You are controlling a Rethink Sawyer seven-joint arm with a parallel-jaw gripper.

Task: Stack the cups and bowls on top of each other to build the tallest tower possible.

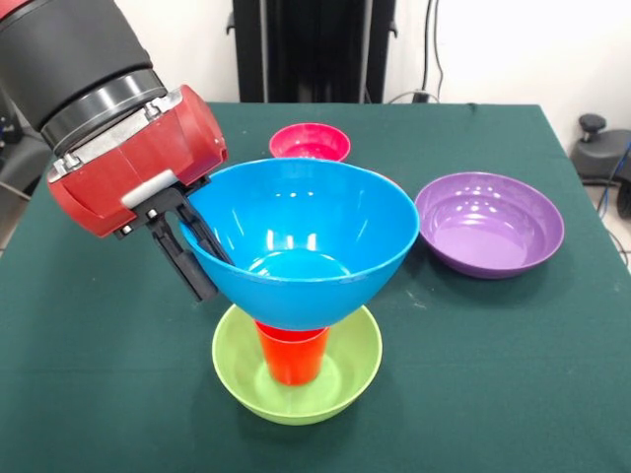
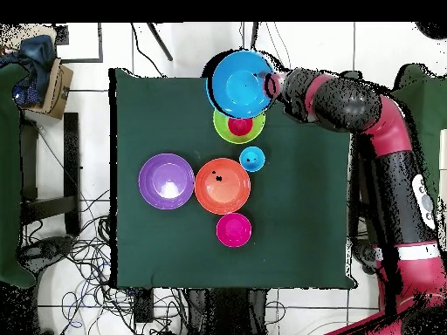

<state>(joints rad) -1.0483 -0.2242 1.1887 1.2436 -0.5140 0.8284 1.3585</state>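
Note:
A large blue bowl (image 1: 301, 236) (image 2: 237, 83) hangs upright and slightly tilted, with my gripper (image 1: 202, 261) (image 2: 267, 85) shut on its rim, one finger inside and one outside. Lower down and off to one side of it a red cup (image 1: 292, 357) (image 2: 240, 126) stands upright in the lime green bowl (image 1: 345, 379) (image 2: 222, 131). The blue bowl's base is clear of the cup's rim. A purple bowl (image 1: 490, 223) (image 2: 166, 181), an orange bowl (image 2: 223, 186), a small pink-red bowl (image 1: 310, 143) (image 2: 234, 229) and a light blue cup (image 2: 251, 159) stand apart on the table.
The green tablecloth (image 1: 108, 374) (image 2: 306, 218) covers the table. My arm (image 1: 118, 128) (image 2: 384, 140) reaches in along one table side. Cables and a cardboard box (image 2: 54, 85) lie on the floor beyond the table edge.

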